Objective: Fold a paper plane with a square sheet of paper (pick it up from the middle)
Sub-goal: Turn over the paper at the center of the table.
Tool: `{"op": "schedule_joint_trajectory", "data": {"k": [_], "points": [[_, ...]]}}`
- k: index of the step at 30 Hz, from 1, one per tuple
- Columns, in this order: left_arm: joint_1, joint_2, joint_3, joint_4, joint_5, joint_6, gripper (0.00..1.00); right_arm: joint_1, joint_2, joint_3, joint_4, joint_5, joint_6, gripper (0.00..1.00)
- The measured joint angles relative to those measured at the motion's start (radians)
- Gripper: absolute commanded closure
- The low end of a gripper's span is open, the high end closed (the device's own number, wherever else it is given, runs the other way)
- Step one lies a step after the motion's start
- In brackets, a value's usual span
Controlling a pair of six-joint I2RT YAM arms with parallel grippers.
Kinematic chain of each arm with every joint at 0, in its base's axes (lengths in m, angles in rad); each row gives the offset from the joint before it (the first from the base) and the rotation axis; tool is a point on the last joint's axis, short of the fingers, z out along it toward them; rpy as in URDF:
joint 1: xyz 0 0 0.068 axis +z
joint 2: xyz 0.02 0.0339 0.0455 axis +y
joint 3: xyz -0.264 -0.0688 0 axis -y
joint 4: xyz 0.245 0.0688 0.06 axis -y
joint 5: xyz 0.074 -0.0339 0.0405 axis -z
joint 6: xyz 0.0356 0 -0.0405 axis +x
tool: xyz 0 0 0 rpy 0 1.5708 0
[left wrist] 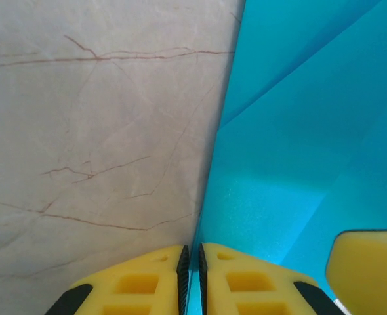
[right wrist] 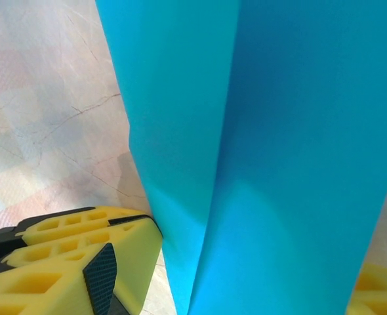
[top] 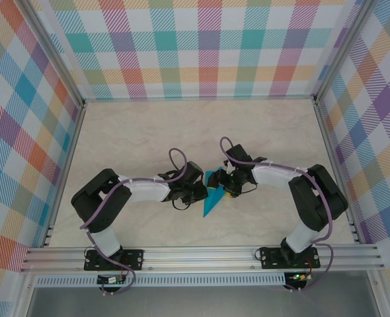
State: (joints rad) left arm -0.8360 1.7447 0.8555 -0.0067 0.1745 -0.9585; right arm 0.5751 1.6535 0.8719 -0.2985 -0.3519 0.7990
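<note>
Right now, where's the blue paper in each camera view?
Top: paper lies near the middle of the table.
Left wrist: paper takes the right half, its left edge pinched in the left claw at the bottom.
Right wrist: paper takes the centre and right, a crease running down it.
Shared landmark: the veined marble table, beside the paper in all three.

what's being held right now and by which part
The left gripper is shut on the folded teal paper, pinching it by its edge. The right gripper has its jaws open around the paper and is not pinching it.
</note>
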Motion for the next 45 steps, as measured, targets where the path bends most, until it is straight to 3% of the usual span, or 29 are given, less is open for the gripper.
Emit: {"op": "schedule_joint_trajectory", "data": {"k": [5, 10, 22, 29, 33, 40, 45], "points": [[0.001, -0.001, -0.001, 0.002, 0.000, -0.014, 0.85, 0.000, -0.050, -0.061, 0.080, 0.002, 0.079, 0.35], [0.001, -0.001, -0.002, 0.003, 0.000, -0.018, 0.85, 0.000, -0.087, -0.120, 0.146, 0.001, 0.135, 0.48], [0.001, -0.008, -0.013, 0.016, 0.000, -0.018, 0.85, 0.000, -0.021, -0.089, 0.194, 0.000, 0.111, 0.58], [0.001, -0.018, -0.034, 0.043, 0.000, -0.021, 0.84, 0.000, -0.005, -0.074, 0.193, 0.000, 0.071, 0.79], [0.001, -0.053, -0.068, 0.061, -0.019, -0.021, 0.83, 0.000, -0.005, -0.038, 0.156, 0.000, 0.015, 0.91], [0.001, -0.239, -0.150, 0.029, -0.098, -0.022, 0.81, 0.000, -0.005, 0.103, -0.012, 0.034, -0.128, 0.94], [0.001, -0.384, -0.196, -0.049, -0.171, -0.021, 0.79, 0.015, -0.003, 0.291, -0.264, 0.200, -0.243, 0.93]]}}
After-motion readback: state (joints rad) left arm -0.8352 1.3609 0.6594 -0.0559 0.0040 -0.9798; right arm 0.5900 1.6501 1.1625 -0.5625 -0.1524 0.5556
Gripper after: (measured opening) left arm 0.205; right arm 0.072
